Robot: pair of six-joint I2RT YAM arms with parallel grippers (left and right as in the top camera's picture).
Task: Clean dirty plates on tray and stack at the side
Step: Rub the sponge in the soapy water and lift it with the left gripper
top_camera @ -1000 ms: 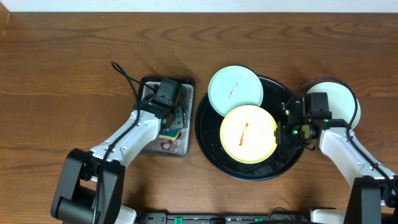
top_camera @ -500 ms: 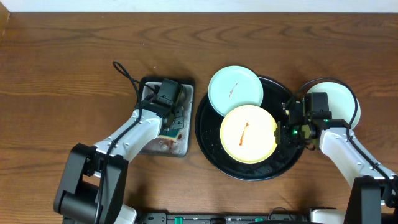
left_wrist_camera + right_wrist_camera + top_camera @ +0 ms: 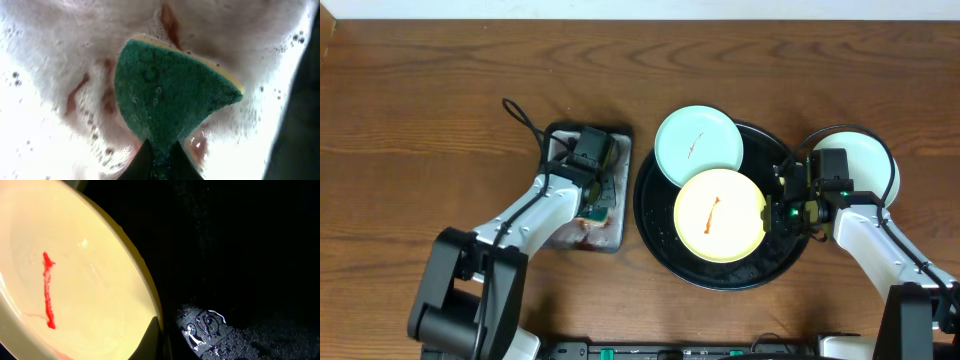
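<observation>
Right wrist view, right gripper (image 3: 159, 336) pinched shut on the rim of the yellow plate (image 3: 75, 280), plate lying inside the tray (image 3: 240, 255), mint plate (image 3: 698, 145) overlapping the tray's far-left rim, left of the tray, left gripper (image 3: 159, 162) clamped on a green sponge (image 3: 170, 95) in a pan (image 3: 563, 238)

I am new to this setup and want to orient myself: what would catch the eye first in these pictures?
The round yellow plastic plate with its thin red sauce smear glows in the middle of the large round black tray, and the right gripper pinches its right rim. To the left, the left gripper squeezes a green sponge in the foamy rectangular grey metal pan.
</observation>
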